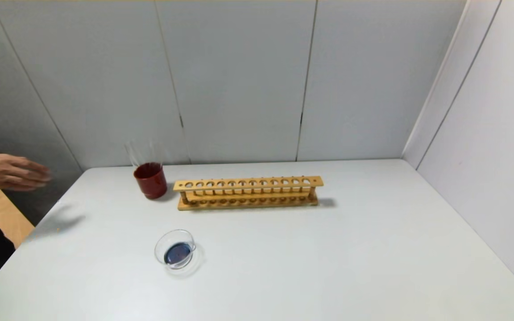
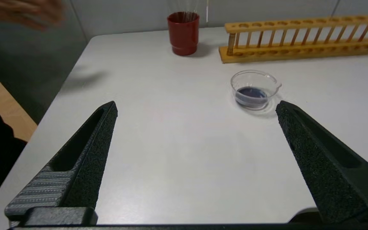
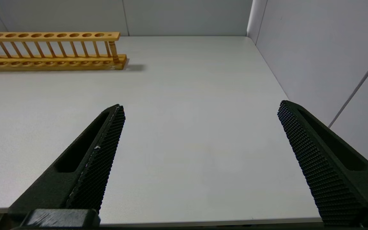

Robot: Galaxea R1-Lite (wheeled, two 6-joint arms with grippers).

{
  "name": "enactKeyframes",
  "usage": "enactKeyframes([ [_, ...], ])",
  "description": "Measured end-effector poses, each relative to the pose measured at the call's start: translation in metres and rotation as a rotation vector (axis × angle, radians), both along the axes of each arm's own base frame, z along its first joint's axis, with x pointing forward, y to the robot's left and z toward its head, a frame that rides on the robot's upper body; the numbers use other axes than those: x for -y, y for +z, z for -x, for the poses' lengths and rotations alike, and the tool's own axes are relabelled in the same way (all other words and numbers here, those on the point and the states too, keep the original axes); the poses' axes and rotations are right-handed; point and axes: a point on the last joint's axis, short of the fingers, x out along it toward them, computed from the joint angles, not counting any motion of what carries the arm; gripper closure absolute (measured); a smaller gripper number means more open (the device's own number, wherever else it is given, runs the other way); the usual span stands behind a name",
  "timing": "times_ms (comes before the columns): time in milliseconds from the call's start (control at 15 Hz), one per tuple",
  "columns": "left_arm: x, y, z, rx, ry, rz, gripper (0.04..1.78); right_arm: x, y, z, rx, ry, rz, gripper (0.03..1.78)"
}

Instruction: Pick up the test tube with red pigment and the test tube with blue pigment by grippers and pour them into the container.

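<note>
- Landmark: the wooden rack [image 1: 248, 192], a long pale-wood frame with a row of round holes along its top rail and slim dowel posts. Every hole appears vacant.
- Container [image 1: 176, 248]: a low, round, clear glass beaker with a pour lip, standing nearer the robot than the rack's left end. A shallow dark blue-violet pool covers its floor, which suggests both pigments have already been poured in.
- The test tube with red pigment and the test tube with blue pigment: no coloured tube is identifiable. Faint clear tubes rise from the red cup [image 1: 150, 179], an opaque, glossy dark red vessel just beside the rack's left end; their contents cannot be determined.
- Left gripper [image 2: 196, 107]: fingers released and spread wide, holding nothing, hovering over the table on the robot's side of the container. The finger faces are black and coarsely grained.
- Right gripper [image 3: 201, 108]: fingers likewise spread and empty, stationed on the robot's side of the rack's right end. Its pads carry a fine diamond knurl.
- Table [image 1: 328, 267]: smooth, matte white surface.
- Hazard: a person's hand [image 1: 7, 171] is well left of the rack, beyond the table edge. Any arm motion towards the cup risks contact.
- Hazard: the thin glass container is light and smooth; a sweeping finger could slide or tip it and spill the liquid.
- Hazard: the clear tubes are hard to discern against the wall, so a misjudged approach could knock them.
</note>
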Motion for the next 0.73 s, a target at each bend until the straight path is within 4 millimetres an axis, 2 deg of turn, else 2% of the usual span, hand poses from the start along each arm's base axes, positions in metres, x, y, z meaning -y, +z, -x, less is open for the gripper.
enactKeyframes([
  [733,0.0006,-0.0028,0.0006,-0.038,-0.031,-0.050,0.07,0.0000,0.0000,0.0000,0.000,0.000,-0.001,0.06],
])
